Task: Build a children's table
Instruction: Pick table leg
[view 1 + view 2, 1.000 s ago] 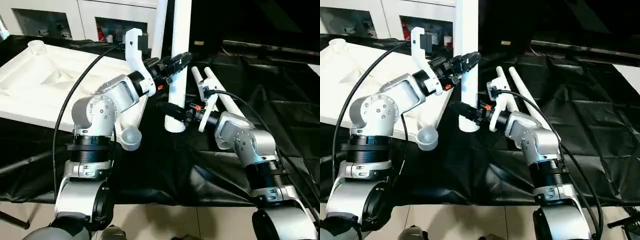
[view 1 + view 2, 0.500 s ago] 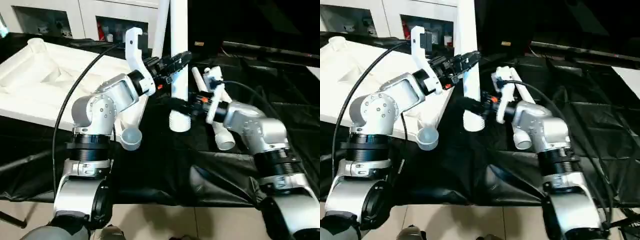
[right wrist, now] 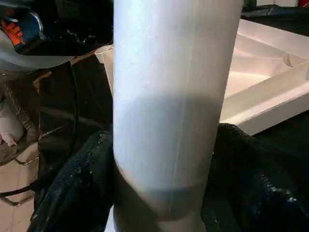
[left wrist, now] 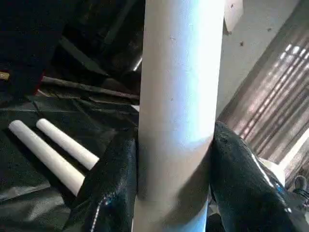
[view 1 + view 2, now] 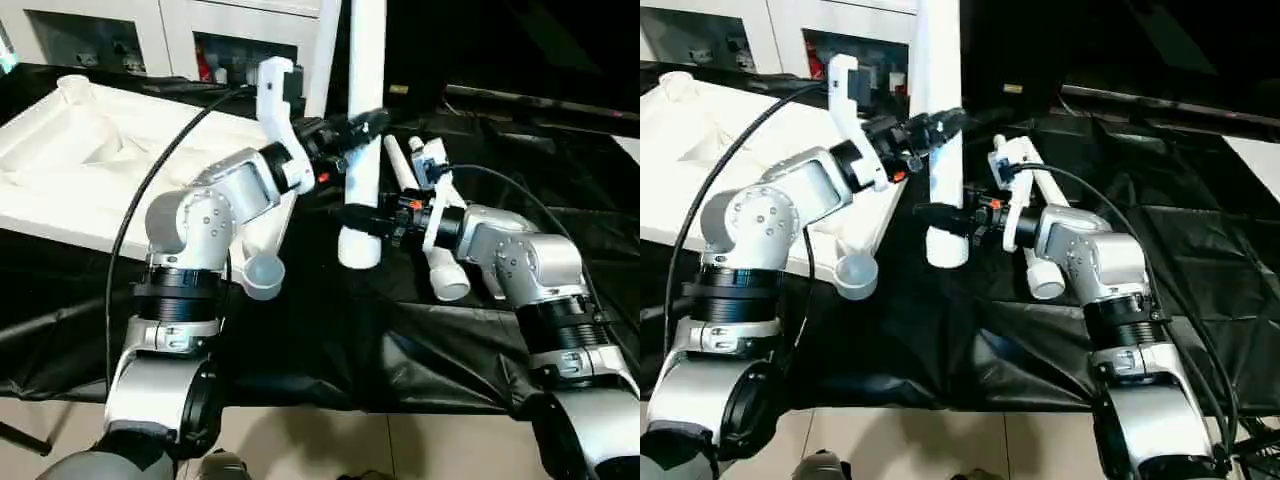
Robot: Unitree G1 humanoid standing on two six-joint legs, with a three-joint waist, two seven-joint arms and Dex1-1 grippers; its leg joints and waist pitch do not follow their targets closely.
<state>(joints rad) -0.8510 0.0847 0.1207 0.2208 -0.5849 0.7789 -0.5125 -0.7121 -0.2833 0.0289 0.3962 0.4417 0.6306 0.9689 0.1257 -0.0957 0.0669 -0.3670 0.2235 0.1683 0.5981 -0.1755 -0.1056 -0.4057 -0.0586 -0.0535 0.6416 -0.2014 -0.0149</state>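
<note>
Jaws of the left gripper (image 5: 368, 124) and right gripper (image 5: 362, 218) both clasp the upright white tapered plastic tube leg (image 5: 362, 150), beside the large white ribbed plastic tabletop (image 5: 70, 170); two spare legs (image 4: 53, 150) lie nearby on the black-draped table (image 5: 560, 180).

Black cloth (image 5: 560, 160) draped over work table, white cabinets (image 5: 130, 35) behind, pale floor (image 5: 330, 445)

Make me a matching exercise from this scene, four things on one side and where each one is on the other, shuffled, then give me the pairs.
Things
1. upright leg
2. table top
3. spare legs
4. left gripper

Places
A. lying on the black cloth
B. gripping the leg higher up
C. held standing between both grippers
D. on the robot's left, underside up

Pairs: 1-C, 2-D, 3-A, 4-B
</note>
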